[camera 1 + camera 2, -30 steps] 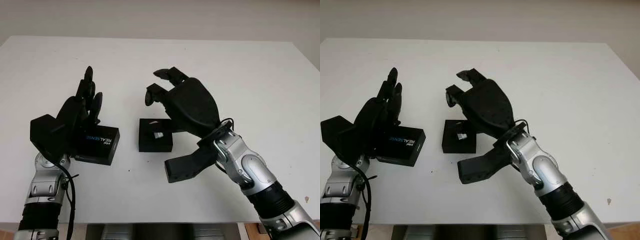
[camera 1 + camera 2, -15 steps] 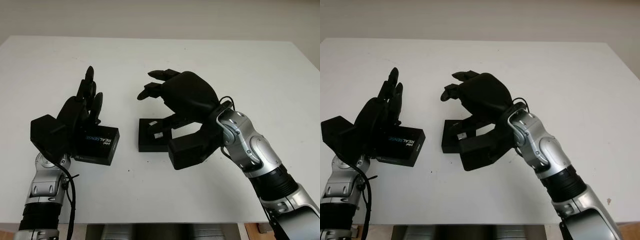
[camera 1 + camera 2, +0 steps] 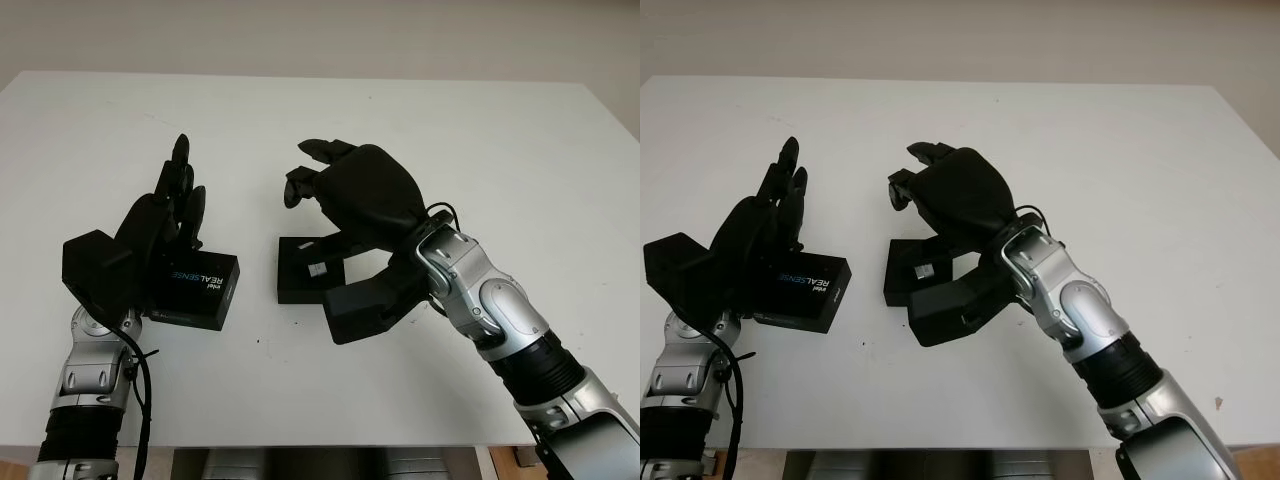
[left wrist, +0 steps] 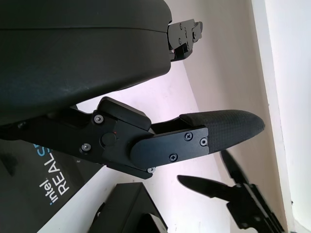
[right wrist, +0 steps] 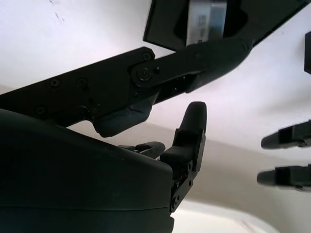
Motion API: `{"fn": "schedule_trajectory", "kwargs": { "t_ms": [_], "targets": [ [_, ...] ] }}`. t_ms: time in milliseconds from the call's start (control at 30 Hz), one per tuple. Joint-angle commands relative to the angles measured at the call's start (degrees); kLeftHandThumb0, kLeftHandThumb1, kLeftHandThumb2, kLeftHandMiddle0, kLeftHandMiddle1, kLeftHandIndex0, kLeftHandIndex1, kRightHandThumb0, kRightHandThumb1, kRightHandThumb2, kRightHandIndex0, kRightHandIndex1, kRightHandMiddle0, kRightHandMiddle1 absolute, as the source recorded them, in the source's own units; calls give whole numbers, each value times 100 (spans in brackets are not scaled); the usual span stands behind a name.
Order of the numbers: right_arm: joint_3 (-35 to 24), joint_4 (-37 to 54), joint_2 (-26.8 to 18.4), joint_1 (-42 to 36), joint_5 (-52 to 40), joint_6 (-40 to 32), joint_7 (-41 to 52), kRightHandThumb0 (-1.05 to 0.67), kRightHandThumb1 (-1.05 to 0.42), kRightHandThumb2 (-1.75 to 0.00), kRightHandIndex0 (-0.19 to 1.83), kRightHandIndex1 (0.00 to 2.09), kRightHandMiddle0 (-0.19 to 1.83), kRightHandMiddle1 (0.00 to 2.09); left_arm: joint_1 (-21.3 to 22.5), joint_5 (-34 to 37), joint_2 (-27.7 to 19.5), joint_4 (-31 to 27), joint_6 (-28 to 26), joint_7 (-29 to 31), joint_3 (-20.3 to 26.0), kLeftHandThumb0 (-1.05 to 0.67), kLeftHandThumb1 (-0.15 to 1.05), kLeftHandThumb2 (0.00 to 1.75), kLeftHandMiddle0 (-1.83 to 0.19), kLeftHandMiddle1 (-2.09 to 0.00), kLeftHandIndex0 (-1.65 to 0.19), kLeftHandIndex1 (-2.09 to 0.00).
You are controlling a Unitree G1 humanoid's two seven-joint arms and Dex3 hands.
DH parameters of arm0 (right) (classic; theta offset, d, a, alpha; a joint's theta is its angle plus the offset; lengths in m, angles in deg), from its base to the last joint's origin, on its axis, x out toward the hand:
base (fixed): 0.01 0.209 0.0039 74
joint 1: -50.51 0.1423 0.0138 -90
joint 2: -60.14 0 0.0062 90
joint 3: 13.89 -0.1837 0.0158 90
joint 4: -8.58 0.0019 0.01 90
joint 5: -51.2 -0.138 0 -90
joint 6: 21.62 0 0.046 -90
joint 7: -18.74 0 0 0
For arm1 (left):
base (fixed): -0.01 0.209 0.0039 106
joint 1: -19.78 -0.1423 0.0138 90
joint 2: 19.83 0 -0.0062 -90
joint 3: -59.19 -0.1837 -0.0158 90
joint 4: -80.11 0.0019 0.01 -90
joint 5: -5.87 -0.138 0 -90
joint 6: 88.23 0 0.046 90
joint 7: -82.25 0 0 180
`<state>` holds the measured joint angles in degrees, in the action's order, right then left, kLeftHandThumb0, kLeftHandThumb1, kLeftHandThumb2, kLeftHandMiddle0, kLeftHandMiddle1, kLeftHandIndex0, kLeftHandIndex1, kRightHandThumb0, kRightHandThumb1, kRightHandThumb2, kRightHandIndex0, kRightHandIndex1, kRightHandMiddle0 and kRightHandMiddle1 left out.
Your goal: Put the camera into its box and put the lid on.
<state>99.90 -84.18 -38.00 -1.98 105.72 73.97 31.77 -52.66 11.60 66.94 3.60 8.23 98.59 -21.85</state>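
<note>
1. The camera (image 3: 318, 269) already lies in the open black box (image 3: 300, 287) at the bench's (image 3: 500, 150) centre, so the step in hand is, by my reading, the lid.
2. The lid (image 3: 200, 290), printed REALSENSE, lies on the bench at nine o'clock of the box, a little apart from it.
3. The left hand (image 3: 165, 215) stands over the lid's nine o'clock end with fingers straight, gripping nothing; contact with the lid cannot be told.
4. The right hand (image 3: 345, 195) hovers above the box, toward twelve o'clock, fingers partly curled and holding nothing.
5. Next, the lid needs grasping, carrying toward three o'clock and squaring over the box, with the right hand out of the way.
</note>
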Motion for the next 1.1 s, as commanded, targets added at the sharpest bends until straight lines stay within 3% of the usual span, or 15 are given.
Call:
{"fn": "schedule_trajectory", "kwargs": {
  "t_ms": [0,200,633,1067],
  "targets": [
    [-138,-77,-90,283,-198,34,205,-92,-96,-4,32,4,41,71,-25,30,25,34,63,11,5,-85,105,65,19,0,19,0],
    [-226,-188,-201,647,-632,30,874,-85,-89,-3,28,2,41,68,-8,54,23,-1,18,11,14,-85,105,64,19,0,19,0],
    [-134,-156,-223,730,-494,-24,1078,-80,-88,-5,31,5,48,71,19,31,23,-51,-83,-1,-12,-86,105,64,19,0,19,0],
    [-84,-198,-240,628,-481,141,1054,-81,-89,-6,37,7,48,93,22,9,18,-71,-91,-25,-8,-88,105,61,19,0,19,0]
  ]
}}
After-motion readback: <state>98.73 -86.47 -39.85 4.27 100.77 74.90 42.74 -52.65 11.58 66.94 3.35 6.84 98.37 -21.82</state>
